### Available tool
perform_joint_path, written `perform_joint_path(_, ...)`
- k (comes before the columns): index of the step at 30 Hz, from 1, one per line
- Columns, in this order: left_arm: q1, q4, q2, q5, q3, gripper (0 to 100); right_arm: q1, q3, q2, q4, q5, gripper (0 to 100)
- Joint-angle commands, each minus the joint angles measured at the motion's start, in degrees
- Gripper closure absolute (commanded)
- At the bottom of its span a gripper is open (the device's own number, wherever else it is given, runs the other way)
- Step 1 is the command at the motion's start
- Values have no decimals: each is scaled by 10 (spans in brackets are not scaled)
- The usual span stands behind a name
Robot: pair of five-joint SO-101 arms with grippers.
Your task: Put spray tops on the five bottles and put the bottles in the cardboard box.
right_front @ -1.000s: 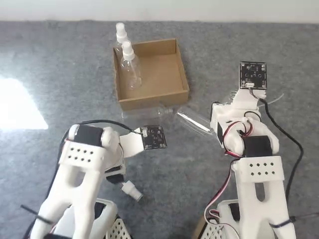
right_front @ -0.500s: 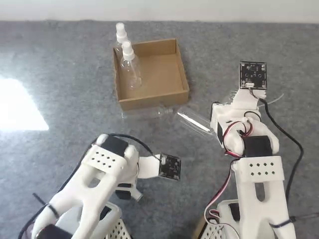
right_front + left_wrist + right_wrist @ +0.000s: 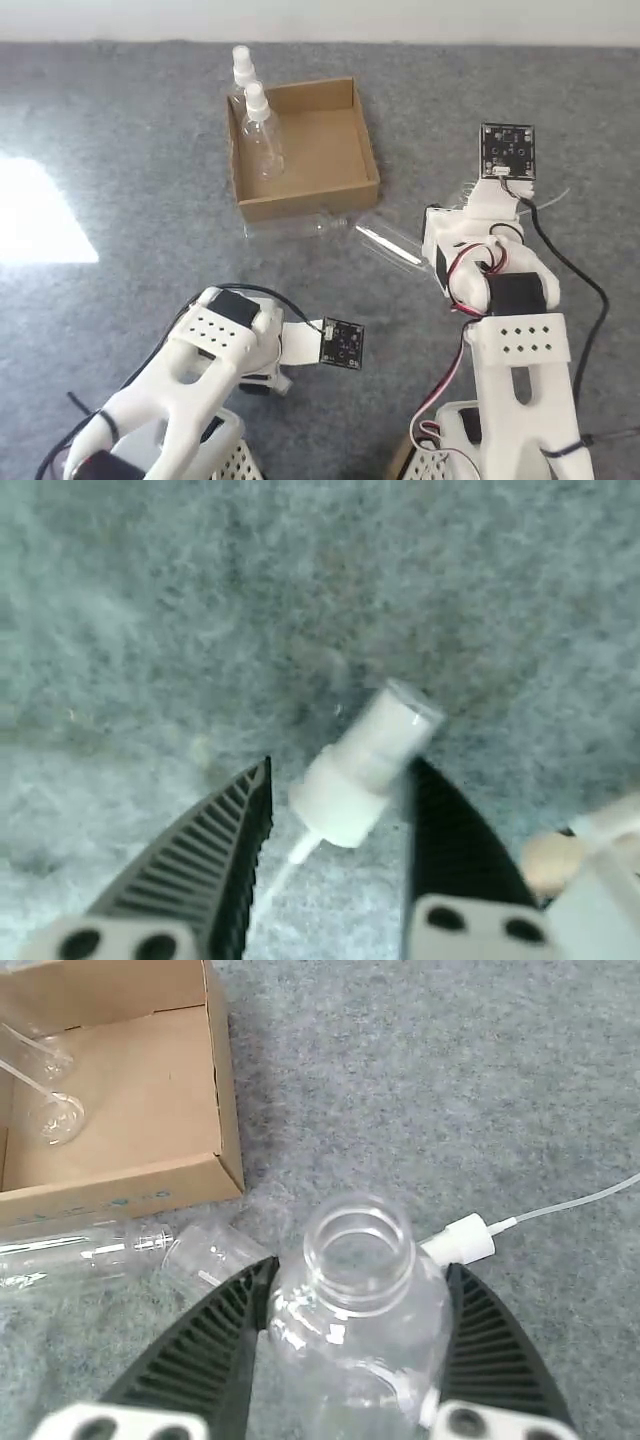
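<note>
**Spray top and bottle at the two grippers.** A loose spray top (image 3: 362,765) lies tilted on the grey table covering (image 3: 150,600). It sits between the fingers of the left gripper (image 3: 338,772). The jaws stand wide apart, with one black finger (image 3: 225,850) on each side of the top and nothing gripped. In the high view the left arm (image 3: 215,350) sits close to its base, well apart from the cardboard box (image 3: 310,198).

The right gripper (image 3: 360,1272) is closed onto an open-necked bottle (image 3: 355,1300), held upright with a finger against each flank. Just beside it lies a second spray top (image 3: 458,1240), its thin dip tube trailing away.

A bare-necked lying bottle (image 3: 70,1255) runs along the box's near wall (image 3: 120,1185). Another clear lying bottle (image 3: 205,1260) rests between that wall and the held bottle.

A capped bottle (image 3: 260,140) stands inside the box against the wall on the left arm's side. A further capped bottle (image 3: 242,68) stands at the far corner, and whether it is inside or behind cannot be told. Brown box floor (image 3: 325,140) spans the other side. Open grey covering (image 3: 110,130) stretches beyond the box.
</note>
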State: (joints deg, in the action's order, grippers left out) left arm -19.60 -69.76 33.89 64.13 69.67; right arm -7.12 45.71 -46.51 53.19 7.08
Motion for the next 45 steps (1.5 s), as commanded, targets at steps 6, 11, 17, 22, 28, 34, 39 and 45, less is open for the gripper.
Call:
perform_joint_path(6,2,7,0,1,9,983,7,-8,-26,-11,6,805)
perform_joint_path(11,32,3,1,1,7,986,4,-6,-23,-11,7,805)
perform_joint_path(17,106,-7,1,-13,-21,986,4,-6,-25,-11,7,805)
perform_joint_path(22,144,-53,1,-40,-61,986,4,-6,-25,-11,7,805)
perform_joint_path(28,193,-74,1,-44,-82,986,4,-6,-24,-11,7,805)
perform_joint_path(34,264,-74,1,-100,-109,986,4,-6,-24,-11,7,805)
perform_joint_path(39,314,-62,-3,-154,-114,986,4,-6,-22,-11,7,805)
perform_joint_path(45,358,-20,-3,-247,-111,986,6,-6,-24,-11,7,805)
